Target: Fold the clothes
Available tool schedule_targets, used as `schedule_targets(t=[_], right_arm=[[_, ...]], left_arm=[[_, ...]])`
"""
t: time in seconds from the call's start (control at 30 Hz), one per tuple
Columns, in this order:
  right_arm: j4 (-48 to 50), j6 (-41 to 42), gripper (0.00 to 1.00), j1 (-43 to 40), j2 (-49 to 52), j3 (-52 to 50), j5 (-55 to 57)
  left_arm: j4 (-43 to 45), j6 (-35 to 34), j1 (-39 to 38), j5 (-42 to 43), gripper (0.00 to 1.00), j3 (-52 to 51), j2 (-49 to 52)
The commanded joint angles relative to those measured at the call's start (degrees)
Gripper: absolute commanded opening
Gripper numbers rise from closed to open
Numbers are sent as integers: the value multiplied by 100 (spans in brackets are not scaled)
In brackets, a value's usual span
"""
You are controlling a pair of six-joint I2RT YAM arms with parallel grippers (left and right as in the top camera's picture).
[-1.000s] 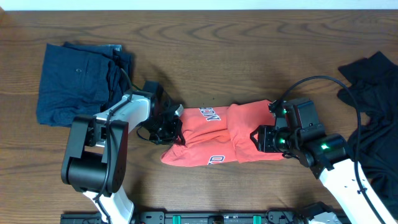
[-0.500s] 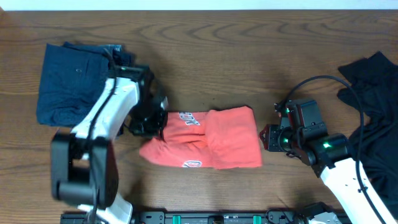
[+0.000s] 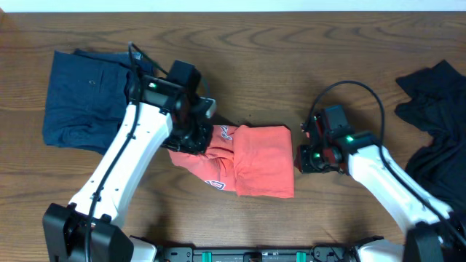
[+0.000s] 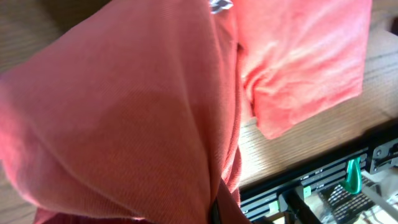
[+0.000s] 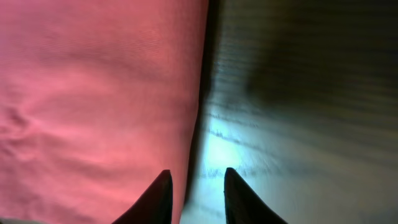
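Clamping shut on the left end of the coral-red T-shirt (image 3: 262, 156), the left gripper (image 3: 196, 140) is holding it raised at centre — the right gripper (image 3: 301, 158), jaws slightly apart and empty, is moving down beside its right edge. Likely mid-fold; next, laying that end flat across.

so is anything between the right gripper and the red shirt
Nothing visible does. The right gripper hangs right at the right edge of the coral T-shirt, with the shirt's edge and bare table showing between its parted jaws.
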Motion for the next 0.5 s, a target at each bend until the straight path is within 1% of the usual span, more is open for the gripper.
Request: schedule_targets(t=[0.0, 0.07, 0.2, 0.33, 0.37, 0.4, 0.43, 0.47], right_arm=[[179, -155, 21, 0, 503, 37, -356], [343, -199, 20, 0, 800, 37, -466], [420, -195, 20, -2, 1008, 37, -457], [404, -199, 30, -26, 973, 39, -376], [391, -199, 32, -55, 946, 39, -361], [378, -199, 35, -81, 925, 39, -341], [341, -199, 39, -111, 887, 39, -326], [302, -199, 43, -144, 844, 39, -321]], left_arm=[[50, -186, -236, -46, 6, 114, -90], [151, -225, -352, -50, 6, 114, -90], [197, -227, -376, -103, 6, 114, -90], [197, -304, -328, -472, 6, 114, -90], [197, -354, -310, -588, 13, 111, -90], [197, -382, -299, -688, 27, 111, -90], [192, -407, -278, -826, 36, 103, -90], [173, -452, -245, -990, 42, 94, -90]])
